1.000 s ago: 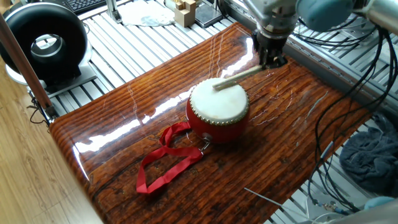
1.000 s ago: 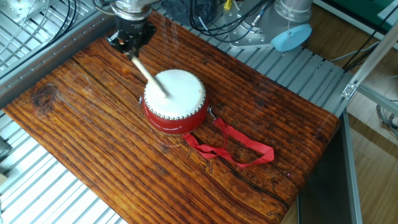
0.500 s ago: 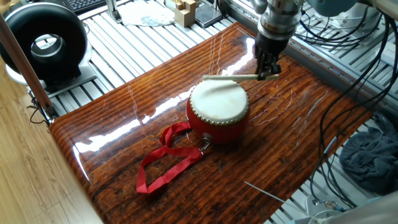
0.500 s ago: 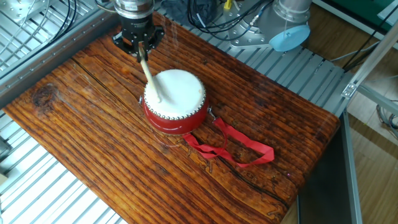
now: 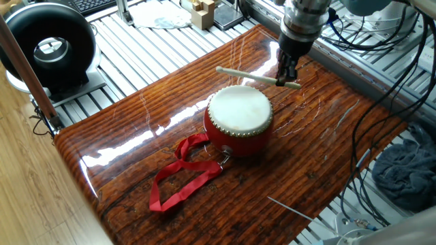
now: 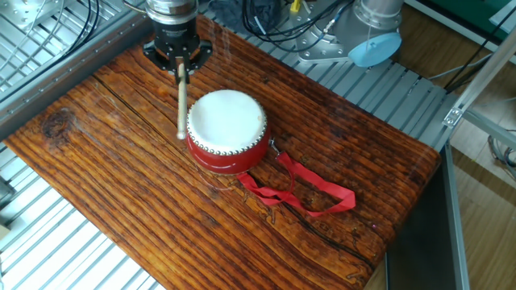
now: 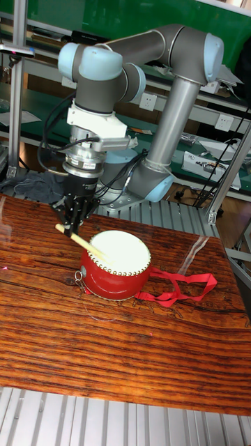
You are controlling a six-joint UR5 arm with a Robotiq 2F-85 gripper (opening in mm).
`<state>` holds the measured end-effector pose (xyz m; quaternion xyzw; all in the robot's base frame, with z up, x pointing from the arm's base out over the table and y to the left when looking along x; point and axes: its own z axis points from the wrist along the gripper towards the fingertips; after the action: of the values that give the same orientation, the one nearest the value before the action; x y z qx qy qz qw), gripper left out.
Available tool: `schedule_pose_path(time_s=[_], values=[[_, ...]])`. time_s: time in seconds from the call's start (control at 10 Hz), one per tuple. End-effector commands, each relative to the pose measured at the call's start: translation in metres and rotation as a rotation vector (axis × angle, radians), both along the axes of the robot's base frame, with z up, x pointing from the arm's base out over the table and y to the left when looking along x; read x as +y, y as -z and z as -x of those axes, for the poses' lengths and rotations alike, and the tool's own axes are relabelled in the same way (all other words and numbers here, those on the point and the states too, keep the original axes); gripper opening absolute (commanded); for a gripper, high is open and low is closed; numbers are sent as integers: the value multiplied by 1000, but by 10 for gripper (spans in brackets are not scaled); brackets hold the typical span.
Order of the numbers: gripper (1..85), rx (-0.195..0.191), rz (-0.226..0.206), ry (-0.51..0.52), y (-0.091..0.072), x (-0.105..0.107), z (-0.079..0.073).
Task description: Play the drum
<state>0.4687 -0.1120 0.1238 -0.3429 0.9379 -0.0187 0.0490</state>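
While the gripper hangs at the table's far edge, the scene reads like this:

Gripper: the black two-finger gripper [image 5: 289, 73] points down, clamped on a thin pale wooden stick [image 5: 253, 76].

Stick: it juts out sideways from the jaws; in one fixed view it floats just beyond the drum's far rim, in the other fixed view [image 6: 181, 101] it runs alongside the drum's edge, and in the tall fixed view [image 7: 89, 245] its tip overlaps the rim. Whether it touches the skin cannot be told.

Drum: the small round red-bodied drum with a cream-white skin top [image 5: 239, 119] sits upright near the middle of the glossy dark-grained wooden table [image 5: 136, 146], studs ringing its rim.

Ribbon: a long red ribbon strap [image 5: 182, 175] trails from the drum's metal ring [image 5: 224, 158] and lies looped on the wood.

Arm: grey UR5 arm with pale blue joint caps [image 7: 132, 66] arches over from behind the table.
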Motion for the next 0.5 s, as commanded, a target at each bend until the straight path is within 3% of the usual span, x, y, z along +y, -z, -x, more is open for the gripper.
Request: schedule_pose_path(time_s=[0.0, 0.3, 0.4], values=[[10, -41, 5, 98, -2, -7, -26], [10, -38, 45, 87, 5, -18, -38], [10, -27, 34, 98, 10, -17, -38]])
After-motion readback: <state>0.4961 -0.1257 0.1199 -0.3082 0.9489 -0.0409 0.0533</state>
